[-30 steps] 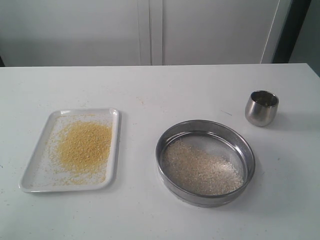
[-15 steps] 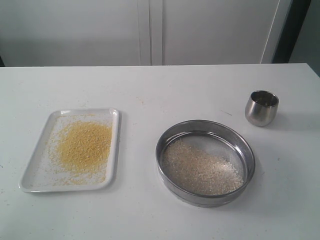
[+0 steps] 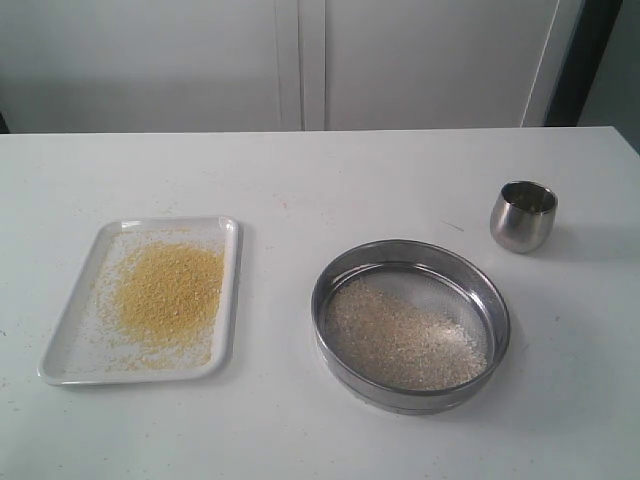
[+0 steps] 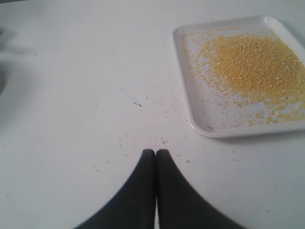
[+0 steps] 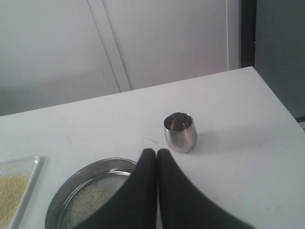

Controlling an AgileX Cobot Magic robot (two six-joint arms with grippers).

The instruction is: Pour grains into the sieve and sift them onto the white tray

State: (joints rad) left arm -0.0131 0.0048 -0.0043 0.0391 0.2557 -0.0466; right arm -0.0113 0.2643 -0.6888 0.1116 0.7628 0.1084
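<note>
White tabletop point(image 3: 300, 170) fills most of the scene, with pale cabinet doors point(image 3: 300, 60) behind it. Neither arm shows in the exterior view.

Largest on the table is the sieve point(image 3: 412, 400), resting flat on the right half. The white tray point(image 3: 70, 352) lies well apart from it on the left, its long axis running from the near edge toward the cabinets, slightly slanted. A small steel cup point(image 3: 523, 215) stands upright beyond the sieve, to the right.

Both end effectors are pressed together and hold nothing. The left gripper point(image 4: 156, 153) hangs over bare table near a short end of the tray. The right gripper point(image 5: 156, 152) looks out over the sieve's rim toward the cup.

The grains are already split: fine yellow ones point(image 3: 168, 292) heaped on the tray (a few strays on the table beside it), coarse pale ones point(image 3: 400, 340) left on the mesh. Sifting looks done. Should the sieve need another pass, the right arm is the nearer one, and being round it offers no preferred side to grip.
</note>
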